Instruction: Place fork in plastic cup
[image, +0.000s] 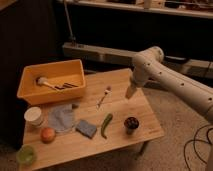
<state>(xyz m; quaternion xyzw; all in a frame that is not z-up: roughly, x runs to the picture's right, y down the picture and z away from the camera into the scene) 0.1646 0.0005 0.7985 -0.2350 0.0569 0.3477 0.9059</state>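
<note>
The fork (104, 96), thin with a pale head and a slim handle, lies on the wooden table (120, 80) near its middle. My gripper (130, 92) hangs at the end of the white arm (165, 75), just right of the fork and well above the table. A white cup (34, 116) stands at the table's left edge. A green cup (26, 155) stands at the front left corner. A dark cup (131, 124) stands at the front right.
A yellow bin (50, 81) at the back left holds a pale-headed brush (45, 82) with dark sticks. A green pepper (106, 125), a blue sponge (86, 129), a grey cloth (62, 118) and an orange fruit (48, 134) lie on the table's front half.
</note>
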